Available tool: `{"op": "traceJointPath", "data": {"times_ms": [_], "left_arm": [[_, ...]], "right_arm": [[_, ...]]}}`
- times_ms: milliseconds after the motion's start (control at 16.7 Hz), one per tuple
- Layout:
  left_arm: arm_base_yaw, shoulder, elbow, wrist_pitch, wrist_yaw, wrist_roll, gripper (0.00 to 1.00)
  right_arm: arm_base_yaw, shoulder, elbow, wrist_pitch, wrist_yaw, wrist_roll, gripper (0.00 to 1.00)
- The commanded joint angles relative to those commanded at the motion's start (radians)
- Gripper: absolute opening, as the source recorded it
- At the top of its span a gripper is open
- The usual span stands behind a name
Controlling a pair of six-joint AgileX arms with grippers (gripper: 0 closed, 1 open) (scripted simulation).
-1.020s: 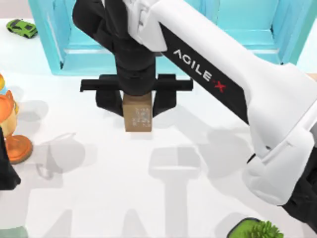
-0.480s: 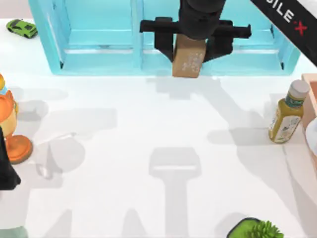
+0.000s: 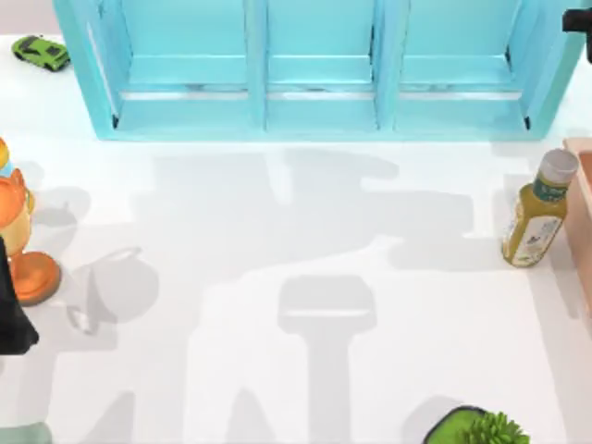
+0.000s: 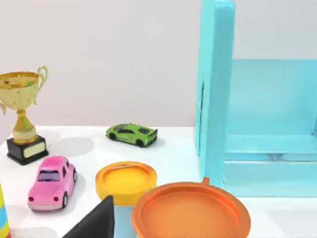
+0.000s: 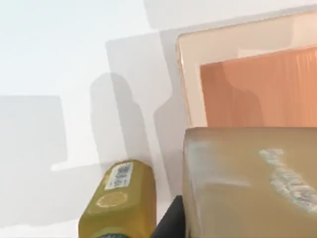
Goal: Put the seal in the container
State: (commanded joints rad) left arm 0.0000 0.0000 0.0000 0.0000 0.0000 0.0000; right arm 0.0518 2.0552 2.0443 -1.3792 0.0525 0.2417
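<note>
The seal (image 5: 252, 183), a tan block with a whitish mark, sits close up in the right wrist view, with a black finger (image 5: 171, 224) against its side. It hangs above the table beside the container (image 5: 257, 84), a cream-rimmed box with an orange inside. That container's edge (image 3: 583, 199) shows at the table's right side. A black part of my right arm (image 3: 581, 20) pokes in at the back right corner. My left arm (image 3: 11, 319) stays parked at the left edge.
A yellow-green bottle (image 3: 536, 211) stands just left of the container, below the seal (image 5: 119, 201). A teal shelf unit (image 3: 305, 65) spans the back. A green toy car (image 3: 41, 52), an orange figure (image 3: 23, 245) and a potted plant (image 3: 481, 427) line the edges.
My right arm has carried the seal from the table's middle to the shelf front, then off to the right out of the top view. The bottle now stands uncovered.
</note>
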Motion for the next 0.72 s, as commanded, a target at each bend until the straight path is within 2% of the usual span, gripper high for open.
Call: {"op": "traceJointPath", "data": {"times_ms": [360, 540, 720], "left_arm": [[0.0, 0.0, 0.0, 0.0, 0.0, 0.0, 1.0], [0.0, 0.0, 0.0, 0.0, 0.0, 0.0, 1.0], [0.0, 0.0, 0.0, 0.0, 0.0, 0.0, 1.0]], "right_arm": [[-0.296, -0.316, -0.439, 0.13, -0.046, -0.429, 0.0], [-0.367, -0.371, -0.553, 0.122, -0.077, -0.537, 0.0], [-0.384, -0.382, -0.577, 0.11, -0.085, -0.56, 0.0]]}}
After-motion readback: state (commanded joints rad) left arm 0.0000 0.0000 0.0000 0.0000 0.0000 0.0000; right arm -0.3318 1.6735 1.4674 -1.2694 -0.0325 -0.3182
